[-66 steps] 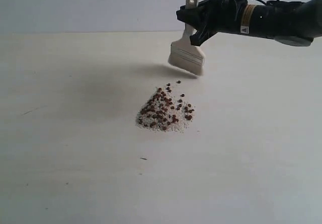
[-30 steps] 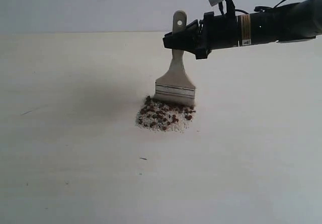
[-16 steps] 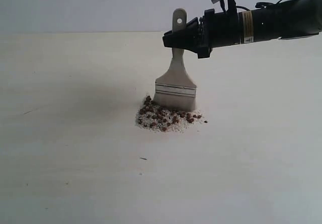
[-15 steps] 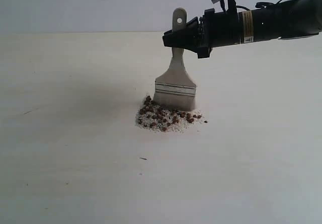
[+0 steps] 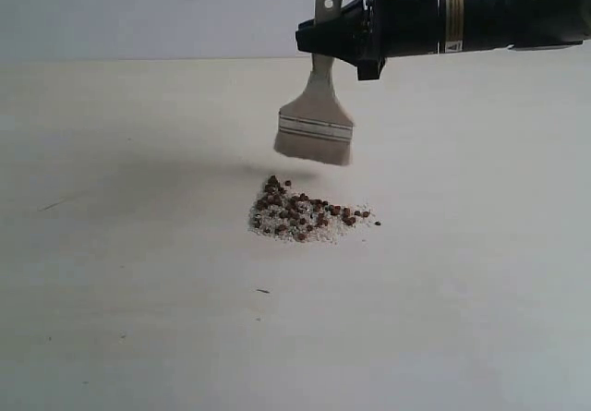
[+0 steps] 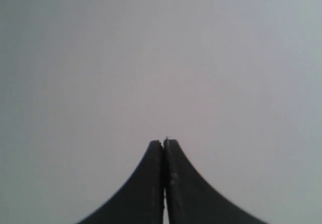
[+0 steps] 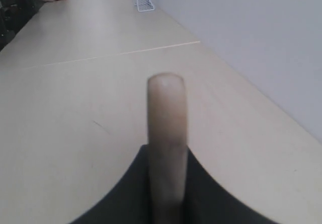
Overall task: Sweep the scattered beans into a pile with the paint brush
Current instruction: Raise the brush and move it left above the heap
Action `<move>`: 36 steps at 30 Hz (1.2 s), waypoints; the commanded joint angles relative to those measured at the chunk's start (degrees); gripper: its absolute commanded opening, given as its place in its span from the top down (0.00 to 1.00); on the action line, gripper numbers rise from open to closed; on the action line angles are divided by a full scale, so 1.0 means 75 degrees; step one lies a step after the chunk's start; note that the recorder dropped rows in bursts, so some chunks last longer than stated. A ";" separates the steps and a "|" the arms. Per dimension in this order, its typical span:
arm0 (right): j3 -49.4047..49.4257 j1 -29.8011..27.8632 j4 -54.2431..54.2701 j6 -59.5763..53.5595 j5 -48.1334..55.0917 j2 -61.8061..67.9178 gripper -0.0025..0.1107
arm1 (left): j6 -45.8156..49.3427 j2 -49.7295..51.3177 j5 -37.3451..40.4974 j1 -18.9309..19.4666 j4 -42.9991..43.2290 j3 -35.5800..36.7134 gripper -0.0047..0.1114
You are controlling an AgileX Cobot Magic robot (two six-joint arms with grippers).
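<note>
A wide pale table [image 5: 111, 245] fills most of the room in front of me, with a plain grey wall behind it. The black right arm [image 5: 499, 18] reaches in level above the table, ending in the right gripper [image 5: 319, 42]. Its fingers are clamped on either side of the wooden handle of the paint brush [image 5: 316, 129], gripping it partway up. The rounded handle end with its hole sticks up just above the fingers. The silver ferrule and pale bristles hang below them, pointing down at the table. The brush tilts a little, and its bristles are clear of the surface, touching nothing.

The left gripper [image 6: 164, 143] appears only in its own wrist view, against a bare grey surface. Its two dark fingers are pressed flat against each other with nothing between them.

The beans [image 5: 300, 212] lie on the table well below the right fingers, just under the hanging bristles and apart from them. They sit gathered in one small heap of dark reddish-brown dots. A few trail off the heap on the side nearer the arm's body. Fine whitish crumbs [image 5: 319, 234] are mingled through the heap and fringe its near edge.
</note>
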 commanded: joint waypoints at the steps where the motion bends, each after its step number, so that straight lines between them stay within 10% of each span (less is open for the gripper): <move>1: -0.0350 -0.0017 0.0171 -0.0110 0.0622 -0.0067 0.98 | -0.0020 -0.0025 0.0015 -0.0042 -0.0026 -0.0003 0.96; 36: -0.1929 0.0902 -0.0374 -0.0272 0.1842 0.1091 0.98 | -0.0020 -0.0025 0.0015 -0.0042 -0.0026 -0.0003 0.96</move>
